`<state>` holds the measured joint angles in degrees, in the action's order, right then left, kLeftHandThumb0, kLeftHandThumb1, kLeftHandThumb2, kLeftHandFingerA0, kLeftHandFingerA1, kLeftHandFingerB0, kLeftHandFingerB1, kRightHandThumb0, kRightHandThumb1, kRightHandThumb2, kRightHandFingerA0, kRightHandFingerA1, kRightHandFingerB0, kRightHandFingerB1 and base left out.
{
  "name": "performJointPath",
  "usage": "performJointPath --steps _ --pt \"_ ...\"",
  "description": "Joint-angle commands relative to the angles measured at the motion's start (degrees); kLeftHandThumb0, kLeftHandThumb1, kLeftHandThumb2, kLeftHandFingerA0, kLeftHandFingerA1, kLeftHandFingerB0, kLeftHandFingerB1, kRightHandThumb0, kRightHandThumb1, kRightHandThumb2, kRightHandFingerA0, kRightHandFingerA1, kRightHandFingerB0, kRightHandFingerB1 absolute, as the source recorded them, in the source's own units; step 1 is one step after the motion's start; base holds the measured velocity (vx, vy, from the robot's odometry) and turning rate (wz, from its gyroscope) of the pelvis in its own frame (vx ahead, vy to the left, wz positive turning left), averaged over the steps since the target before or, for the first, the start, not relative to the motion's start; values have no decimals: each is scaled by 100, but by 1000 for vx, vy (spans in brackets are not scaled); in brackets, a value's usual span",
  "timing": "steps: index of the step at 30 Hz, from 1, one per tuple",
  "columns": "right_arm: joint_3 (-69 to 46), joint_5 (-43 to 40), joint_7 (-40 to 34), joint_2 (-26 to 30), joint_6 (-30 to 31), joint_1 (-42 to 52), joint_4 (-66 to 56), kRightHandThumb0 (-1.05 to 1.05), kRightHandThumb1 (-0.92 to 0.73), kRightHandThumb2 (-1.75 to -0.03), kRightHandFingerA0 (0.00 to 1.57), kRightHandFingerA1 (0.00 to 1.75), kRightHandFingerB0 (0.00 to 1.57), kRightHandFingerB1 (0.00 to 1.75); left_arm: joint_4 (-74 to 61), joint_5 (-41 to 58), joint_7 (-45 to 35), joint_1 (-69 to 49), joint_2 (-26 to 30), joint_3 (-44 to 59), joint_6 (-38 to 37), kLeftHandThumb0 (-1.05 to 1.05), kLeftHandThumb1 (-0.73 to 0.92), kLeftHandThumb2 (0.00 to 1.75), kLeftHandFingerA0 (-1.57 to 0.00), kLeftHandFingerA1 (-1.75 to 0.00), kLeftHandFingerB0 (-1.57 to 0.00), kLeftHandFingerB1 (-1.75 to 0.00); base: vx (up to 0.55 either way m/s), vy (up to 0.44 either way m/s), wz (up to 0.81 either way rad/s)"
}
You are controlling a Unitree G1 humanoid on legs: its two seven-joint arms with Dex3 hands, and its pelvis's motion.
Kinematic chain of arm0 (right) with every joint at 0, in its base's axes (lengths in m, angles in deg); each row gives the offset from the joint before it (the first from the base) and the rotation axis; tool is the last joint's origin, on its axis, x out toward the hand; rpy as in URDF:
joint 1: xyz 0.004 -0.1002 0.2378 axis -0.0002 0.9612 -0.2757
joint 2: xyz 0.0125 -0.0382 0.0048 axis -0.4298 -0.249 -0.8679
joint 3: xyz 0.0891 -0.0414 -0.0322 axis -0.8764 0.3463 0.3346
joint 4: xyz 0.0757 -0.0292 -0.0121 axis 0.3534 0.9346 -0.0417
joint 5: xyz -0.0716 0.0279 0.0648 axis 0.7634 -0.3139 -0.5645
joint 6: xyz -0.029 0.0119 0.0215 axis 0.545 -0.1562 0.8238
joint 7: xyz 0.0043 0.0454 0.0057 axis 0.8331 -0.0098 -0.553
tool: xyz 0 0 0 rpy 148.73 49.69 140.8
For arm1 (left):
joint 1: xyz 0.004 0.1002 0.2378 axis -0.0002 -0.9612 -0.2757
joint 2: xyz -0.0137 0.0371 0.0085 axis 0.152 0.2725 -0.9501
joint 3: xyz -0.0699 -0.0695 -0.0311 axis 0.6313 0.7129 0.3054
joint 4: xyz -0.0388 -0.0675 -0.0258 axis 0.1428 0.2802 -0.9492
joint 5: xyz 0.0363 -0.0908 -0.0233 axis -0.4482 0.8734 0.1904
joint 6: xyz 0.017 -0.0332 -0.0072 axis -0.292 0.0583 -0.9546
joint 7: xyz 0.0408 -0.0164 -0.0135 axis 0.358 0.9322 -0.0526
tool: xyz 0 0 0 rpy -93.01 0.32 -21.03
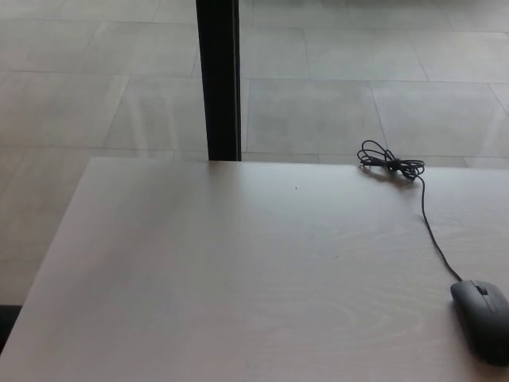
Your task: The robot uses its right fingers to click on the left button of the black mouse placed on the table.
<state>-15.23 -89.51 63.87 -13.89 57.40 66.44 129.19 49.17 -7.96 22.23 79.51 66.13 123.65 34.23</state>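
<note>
Neither hand shows, so its state cannot be told; the right should descend gently onto the black mouse [482, 318]'s left button, sparing its cord [430, 227].

Pale wooden table [199, 278], grey tiled floor [334, 95], black post [218, 79]
</note>
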Motion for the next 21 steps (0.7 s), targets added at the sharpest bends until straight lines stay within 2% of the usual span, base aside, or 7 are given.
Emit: performJointPath --steps 1,7,8,12,14,15,21 --pt "458 218 -429 83 -757 71 272 -13 -41 -63 48 66 58 56 1 -136 47 -47 199 -70 -75 -22 43 53 -104 -119 -61 -53 0 0 0" --pt "757 118 -521 155 -856 66 457 -10 -44 -58 53 64 59 51 -19 -68 -115 -78 196 -32 13 -26 44 54 -100 -129 -60 -54 0 0 0" --pt "780 82 -475 153 -883 78 471 -10 -45 -60 50 67 57 52 -36 -70 -144 -78 201 -37 19 -28 44 55 -97 -140 -62 -57 0 0 0" --pt "884 46 -513 179 -992 82 570 -11 -44 -61 47 67 57 53 -8 -33 -237 -58 202 -1 22 -31 44 56 -96 -146 -69 -59 0 0 0" --pt "894 -4 -493 181 -1030 85 586 -11 -45 -61 46 67 56 54 -1 -37 -238 -49 200 11 23 -33 45 55 -97 -135 -70 -58 0 0 0" --pt "910 -5 -493 186 -1053 100 585 -13 -45 -60 55 70 55 54 6 -93 -191 -54 202 -29 16 -34 45 55 -96 -136 -69 -57 0 0 0" --pt "983 -20 -557 208 -1010 111 565 -12 -45 -59 58 72 58 54 12 -110 -174 -41 213 -37 80 -33 44 55 -95 -137 -68 -58 0 0 0"
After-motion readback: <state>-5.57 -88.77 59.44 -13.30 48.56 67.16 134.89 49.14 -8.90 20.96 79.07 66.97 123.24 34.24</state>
